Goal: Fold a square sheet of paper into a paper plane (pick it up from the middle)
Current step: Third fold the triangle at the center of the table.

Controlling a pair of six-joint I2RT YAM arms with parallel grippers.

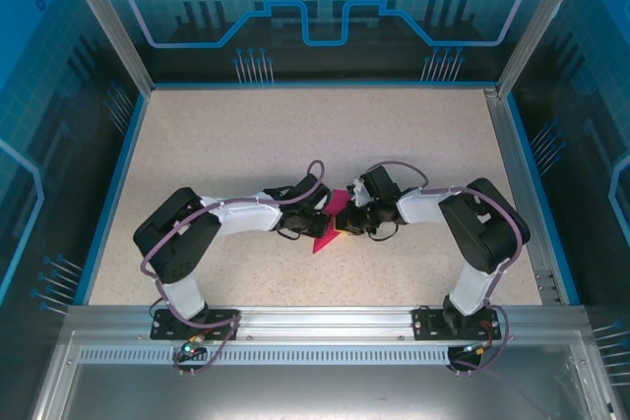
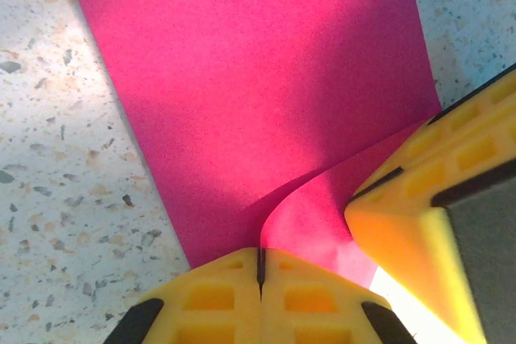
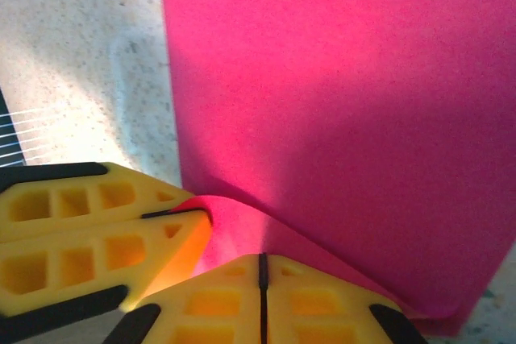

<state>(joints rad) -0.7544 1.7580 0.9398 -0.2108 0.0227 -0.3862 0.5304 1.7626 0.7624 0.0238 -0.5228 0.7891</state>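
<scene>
Top cam: fixed high, behind the 2 arm bases (image 1: 195,320), facing down & fwd over the whole table (image 1: 295,135) from far off. Left wrist cam sits just behind the left gripper (image 2: 260,267), right wrist cam behind the right gripper (image 3: 260,271). Both look along the fingertips, v. close. All 3 views share the paper plane (image 1: 330,218) mid-table; each wrist view also catches the other arm's gripper.

We count one paper plane (image 2: 258,78), seemingly a single sheet though its folds are partly hidden, one table (image 1: 246,145), and two grippers, left gripper (image 2: 260,267) and right gripper (image 3: 260,271), each with two yellow fingers (image 2: 210,300).
</scene>
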